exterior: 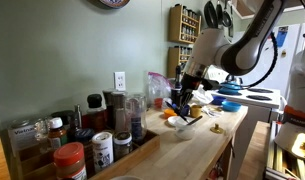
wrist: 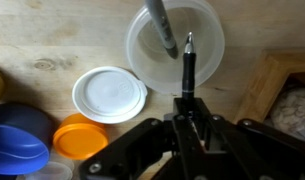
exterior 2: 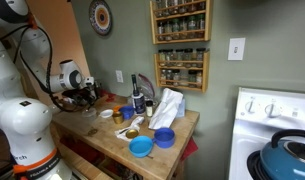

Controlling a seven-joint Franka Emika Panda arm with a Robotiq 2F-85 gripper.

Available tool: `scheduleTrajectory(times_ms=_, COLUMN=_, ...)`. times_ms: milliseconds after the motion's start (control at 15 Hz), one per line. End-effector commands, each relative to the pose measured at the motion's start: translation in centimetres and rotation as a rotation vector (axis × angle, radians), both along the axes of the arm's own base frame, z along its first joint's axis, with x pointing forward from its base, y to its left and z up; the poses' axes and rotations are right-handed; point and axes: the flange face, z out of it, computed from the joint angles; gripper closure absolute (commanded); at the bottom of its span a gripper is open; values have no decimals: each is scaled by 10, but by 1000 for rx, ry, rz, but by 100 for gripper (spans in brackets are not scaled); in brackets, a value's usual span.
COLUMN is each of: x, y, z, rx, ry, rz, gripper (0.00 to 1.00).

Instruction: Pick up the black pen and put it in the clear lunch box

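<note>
In the wrist view my gripper (wrist: 188,108) is shut on the black pen (wrist: 188,65). The pen sticks out from the jaws, with its tip over the inside of the clear round lunch box (wrist: 140,55) on the wooden counter. A grey pen-like stick (wrist: 164,30) lies inside the box. The gripper also shows in both exterior views (exterior: 184,90) (exterior 2: 92,96), held above the counter; the pen is too small to make out there.
A white lid (wrist: 109,94), an orange lid (wrist: 78,135) and a blue bowl (wrist: 17,140) lie left of the box. A wooden crate edge (wrist: 277,85) is on the right. Spice jars (exterior: 72,150) crowd the counter. A blue bowl (exterior 2: 141,147) and a stove (exterior 2: 277,130) are nearby.
</note>
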Motion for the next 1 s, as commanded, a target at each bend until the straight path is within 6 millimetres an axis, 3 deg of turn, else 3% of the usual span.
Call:
scheduleTrajectory(times_ms=0, x=1, y=3, z=-4, rx=36, ry=-33, rz=-1, gripper=97)
scheduleTrajectory(times_ms=733, x=-11, y=6, z=-34, rx=-24, ry=33, rz=88, gripper=95)
scheduleTrajectory(times_ms=800, x=-11, y=5, z=-36, rx=-26, ry=38, rz=89, gripper=62)
scheduleTrajectory(times_ms=933, x=-11, y=4, z=-39, rx=-31, ry=46, rz=88, gripper=54)
